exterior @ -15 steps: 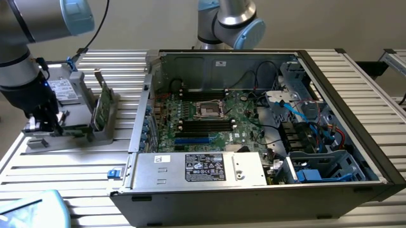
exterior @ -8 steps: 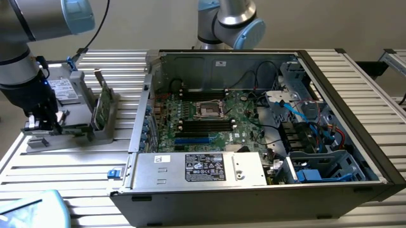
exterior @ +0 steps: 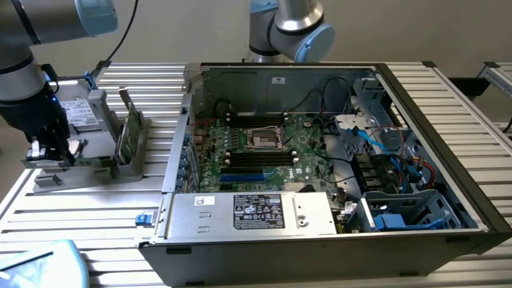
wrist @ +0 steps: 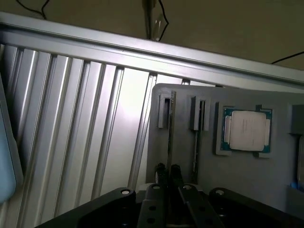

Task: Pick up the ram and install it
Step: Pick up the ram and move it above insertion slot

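The ram [wrist: 170,128] is held in my gripper, lifted out of its slot just above the grey holder [wrist: 256,175], seen edge-on as a thin dark strip. My gripper [wrist: 168,170] is over it, its two black fingertips pinched on either side of the strip's upper edge. In the exterior view the gripper [exterior: 50,155] hangs over the holder [exterior: 96,165] at the exterior view's left, the ram sticking out past its fingers as a green strip. The open computer case [exterior: 448,120] lies in the middle, its motherboard [exterior: 264,150] showing black memory slots [exterior: 260,157].
A second thin stick [wrist: 197,137] stands in the neighbouring slot, and a square silver processor [wrist: 247,130] lies beside it. A wide green card [exterior: 132,135] stands upright on the holder. Another robot arm [exterior: 292,27] rises behind the case. A power supply [exterior: 256,213] fills the case's near side.
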Controlling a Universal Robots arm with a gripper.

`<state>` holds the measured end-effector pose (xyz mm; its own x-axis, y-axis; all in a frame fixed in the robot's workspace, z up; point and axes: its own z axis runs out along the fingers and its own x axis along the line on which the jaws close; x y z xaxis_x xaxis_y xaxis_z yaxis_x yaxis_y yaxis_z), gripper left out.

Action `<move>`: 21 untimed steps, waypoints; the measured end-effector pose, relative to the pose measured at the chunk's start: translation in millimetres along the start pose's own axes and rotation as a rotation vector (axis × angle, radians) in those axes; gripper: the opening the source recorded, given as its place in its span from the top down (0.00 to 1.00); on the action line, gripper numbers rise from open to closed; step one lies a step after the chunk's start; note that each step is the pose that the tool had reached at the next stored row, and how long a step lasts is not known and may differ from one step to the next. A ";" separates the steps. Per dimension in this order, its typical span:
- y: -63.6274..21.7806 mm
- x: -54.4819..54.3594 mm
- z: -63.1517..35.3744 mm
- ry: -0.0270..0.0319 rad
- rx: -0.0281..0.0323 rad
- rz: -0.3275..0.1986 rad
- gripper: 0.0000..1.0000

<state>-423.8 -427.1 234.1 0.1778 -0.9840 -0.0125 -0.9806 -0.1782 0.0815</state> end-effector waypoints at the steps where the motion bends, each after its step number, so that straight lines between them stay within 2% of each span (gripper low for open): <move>1: 0.2 0.0 -1.8 0.0000 0.0000 0.000 0.85; 6: 1.0 -0.2 -11.7 -0.0001 -0.0001 0.000 0.85; 12: 2.7 -0.4 -33.3 0.0006 0.0001 0.000 0.85; 17: 3.7 -0.9 -45.8 0.0054 0.0084 0.000 0.85; 21: 4.8 -1.3 -60.5 0.0063 0.0128 0.000 0.85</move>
<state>-423.7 -426.6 294.8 0.1778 -0.9841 -0.0062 -0.9817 -0.1778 0.0687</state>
